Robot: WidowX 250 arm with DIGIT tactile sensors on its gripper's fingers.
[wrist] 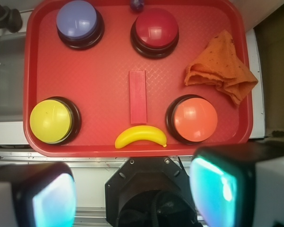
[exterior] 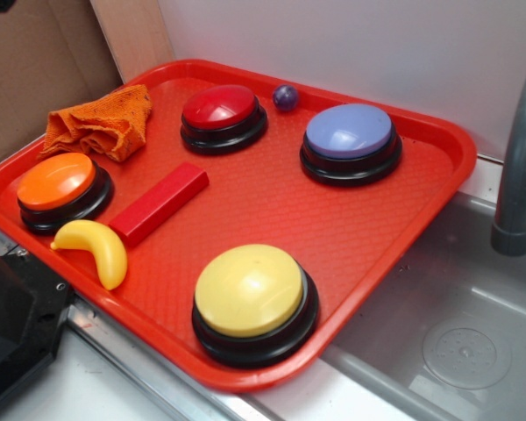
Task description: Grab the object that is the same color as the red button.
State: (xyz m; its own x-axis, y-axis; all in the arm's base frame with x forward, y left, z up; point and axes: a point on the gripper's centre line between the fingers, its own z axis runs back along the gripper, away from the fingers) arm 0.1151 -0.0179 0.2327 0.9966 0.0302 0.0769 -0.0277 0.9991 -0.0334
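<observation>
Four dome buttons on red tray (exterior: pixel 438 140), exterior view: red button (exterior: pixel 223 112) at back, purple button (exterior: pixel 351 140) right of it, orange button (exterior: pixel 61 189) at left, yellow button (exterior: pixel 252 298) at front. Red block (exterior: pixel 160 203) flat mid-tray, between red and orange buttons, one end near yellow banana (exterior: pixel 96 250), not touching any button. Orange cloth (exterior: pixel 101 123) bunched in back-left corner. Small purple ball (exterior: pixel 286 96) just beside red button, at back rim. Sink (exterior: pixel 456 333) and grey faucet (exterior: pixel 519 167) to right. Dark robot part at lower-left edge, unclear.

Wrist view, looking down: same tray, red button (wrist: pixel 155 30) top centre, block (wrist: pixel 137 96) lying lengthwise below it, banana (wrist: pixel 140 136) just under block's near end. Orange button (wrist: pixel 195 119) right, yellow button (wrist: pixel 52 120) left, purple button (wrist: pixel 78 21) top-left, cloth (wrist: pixel 220 68) right. Gripper (wrist: pixel 132 194) spread wide, fingers (wrist: pixel 54 198) blurred at bottom corners, well short of block, nothing held.
</observation>
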